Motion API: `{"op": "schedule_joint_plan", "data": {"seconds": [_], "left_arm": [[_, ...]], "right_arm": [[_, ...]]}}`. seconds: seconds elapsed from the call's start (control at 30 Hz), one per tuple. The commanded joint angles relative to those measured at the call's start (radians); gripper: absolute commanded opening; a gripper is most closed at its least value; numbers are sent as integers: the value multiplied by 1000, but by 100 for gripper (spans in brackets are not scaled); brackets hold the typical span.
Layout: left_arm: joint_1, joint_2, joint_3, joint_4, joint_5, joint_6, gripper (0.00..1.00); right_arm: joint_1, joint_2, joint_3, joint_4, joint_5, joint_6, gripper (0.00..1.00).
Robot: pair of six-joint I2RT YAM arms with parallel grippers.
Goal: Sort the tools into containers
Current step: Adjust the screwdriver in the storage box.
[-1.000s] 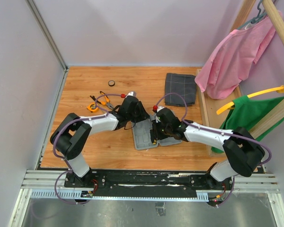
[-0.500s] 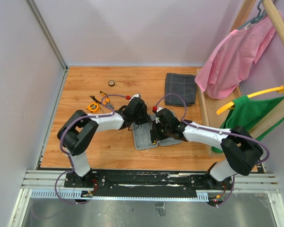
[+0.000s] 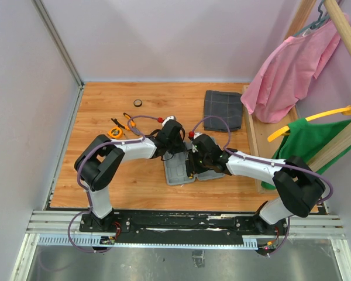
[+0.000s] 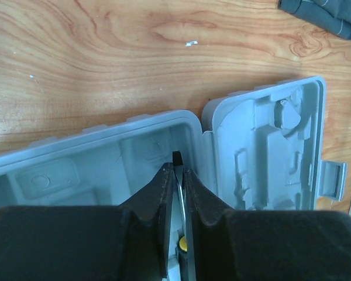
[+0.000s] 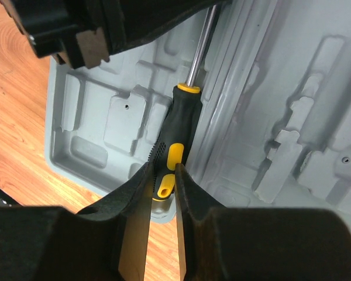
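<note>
Yellow-handled screwdriver: right claw pinches handle, left claw pinches shaft.

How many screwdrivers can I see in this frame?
1. The screwdriver lies in the open grey case beside its hinge, shaft in the left gripper, handle end in the right gripper. Others may be hidden under the arms.

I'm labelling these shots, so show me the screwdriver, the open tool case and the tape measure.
screwdriver (image 5: 179, 120): right wrist view, on its black handle.
tool case (image 4: 263, 158): left wrist view, moulded inside of its right half.
tape measure (image 3: 114, 133): top external view, on its orange body.
</note>
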Motion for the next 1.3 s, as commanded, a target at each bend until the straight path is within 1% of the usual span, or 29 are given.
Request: {"op": "schedule_joint_plan", "data": {"seconds": [0.0, 0.27, 0.6, 1.27], "left_arm": [[-7, 37, 46, -30, -44, 27, 14], [-8, 51, 44, -35, -46, 29, 1], [-8, 68, 0, -60, -71, 27, 0], [-8, 119, -88, -43, -85, 15, 1]], "right_arm": [[19, 14, -14, -52, 5, 5, 22], [21, 11, -18, -64, 18, 6, 21], [21, 43, 4, -169, 85, 4, 18], [20, 76, -24, -213, 139, -9, 15]]}}
